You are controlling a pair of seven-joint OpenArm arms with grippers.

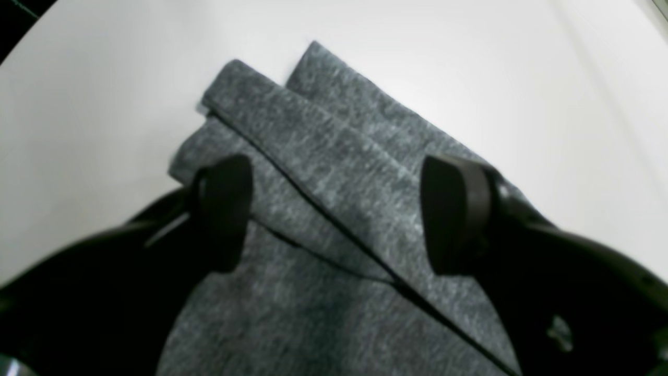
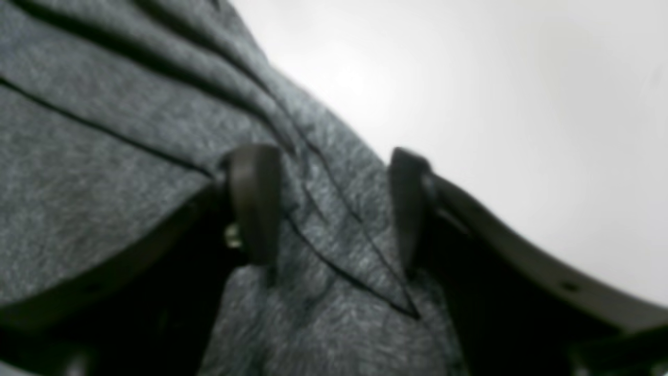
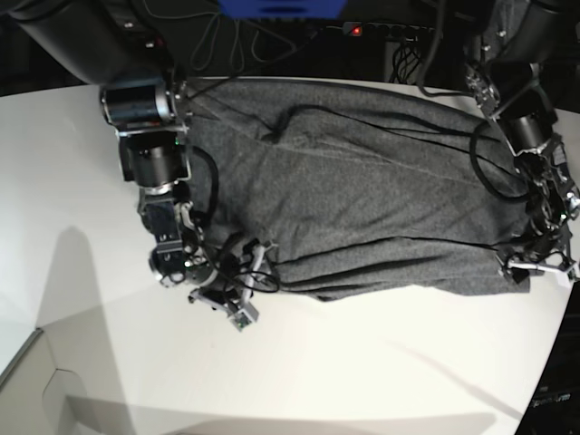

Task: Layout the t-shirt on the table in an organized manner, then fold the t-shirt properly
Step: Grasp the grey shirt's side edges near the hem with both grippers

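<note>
The t-shirt (image 3: pixel 362 208) lies spread across the far half of the white worktop (image 3: pixel 381 372), a heathered dark grey knit with long creases running across it and a rumpled ridge near its middle. Its near hem runs between the two end effectors.

The right end effector (image 2: pixel 329 206) is at the shirt's near corner, its dark fingers (image 2: pixel 253 201) spread apart with folded layers of cloth lying between and beneath them; nothing is pinched. Just past its outer finger the fabric ends and bare white worktop begins. In the base view this end effector (image 3: pixel 237 299) sits at the cloth's edge, with the arm rising behind it along the shirt's side.

The left end effector (image 1: pixel 334 211) is spread wide above the opposite corner of the t-shirt (image 1: pixel 334 172), where overlapping folded strips of cloth reach out ahead of it onto the worktop (image 1: pixel 104 115). Its fingers (image 1: pixel 454 214) stand clear to either side of the folds, gripping nothing. From the base camera it (image 3: pixel 541 265) hangs at the shirt's far-side near corner, close to the worktop's curved edge.

The worktop is smooth, matte white, with soft shadows falling on the bare area in front of both end effectors. Beyond it the room is dark, with black cables (image 3: pixel 227 36), a power strip with a red light (image 3: pixel 390 29) and a blue object (image 3: pixel 281 7) at the back.
</note>
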